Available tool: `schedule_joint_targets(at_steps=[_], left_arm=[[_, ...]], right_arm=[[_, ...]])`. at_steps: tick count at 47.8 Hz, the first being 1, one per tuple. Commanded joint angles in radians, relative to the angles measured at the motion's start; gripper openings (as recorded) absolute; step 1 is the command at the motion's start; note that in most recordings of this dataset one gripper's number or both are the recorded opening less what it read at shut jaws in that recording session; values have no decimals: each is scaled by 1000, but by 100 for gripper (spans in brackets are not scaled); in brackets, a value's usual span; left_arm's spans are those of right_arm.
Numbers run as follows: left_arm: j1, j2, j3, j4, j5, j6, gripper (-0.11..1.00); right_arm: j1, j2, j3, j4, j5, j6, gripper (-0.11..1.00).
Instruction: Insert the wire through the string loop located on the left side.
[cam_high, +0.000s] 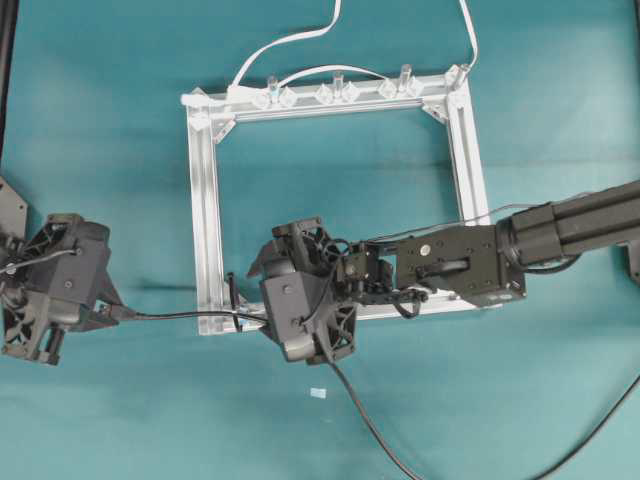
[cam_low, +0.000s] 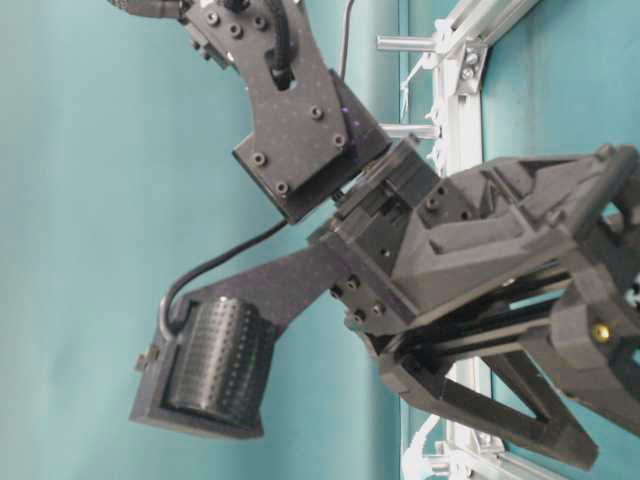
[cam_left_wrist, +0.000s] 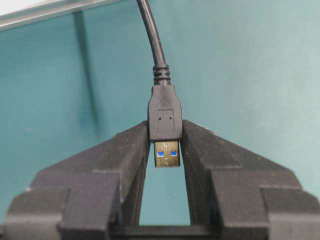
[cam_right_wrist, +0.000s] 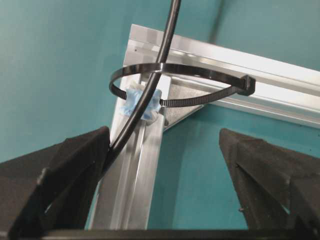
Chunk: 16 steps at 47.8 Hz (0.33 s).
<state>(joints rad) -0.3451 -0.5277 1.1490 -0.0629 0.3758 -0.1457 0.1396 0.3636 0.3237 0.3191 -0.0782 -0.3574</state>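
Black wire (cam_right_wrist: 150, 95) runs through the loop (cam_right_wrist: 180, 85); the left claw (cam_left_wrist: 165, 150) pinches its plug (cam_left_wrist: 165, 120), while the right claw (cam_right_wrist: 165, 165) stands wide apart.

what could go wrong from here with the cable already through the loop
1. The left gripper pinches only the USB plug; a hard pull might slip it free.
2. The wire passes through the string loop, so tugging may bend the loop or peel its blue tape.
3. The wire rubs the open right gripper and might snag.
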Motion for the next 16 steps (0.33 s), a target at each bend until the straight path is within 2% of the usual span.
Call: schedule_joint_targets(at_steps=[1, 13, 16], left_arm=[[-6, -3, -9, -2, -5, -14, 21], [-6, 3, -15, 3, -8, -14, 22], [-6, 6, -15, 5, -6, -14, 37]], right_arm=[[3, -21, -8, -2, -6, 2, 95], [2, -21, -9, -2, -6, 2, 95], [2, -21, -9, -2, -6, 2, 95]])
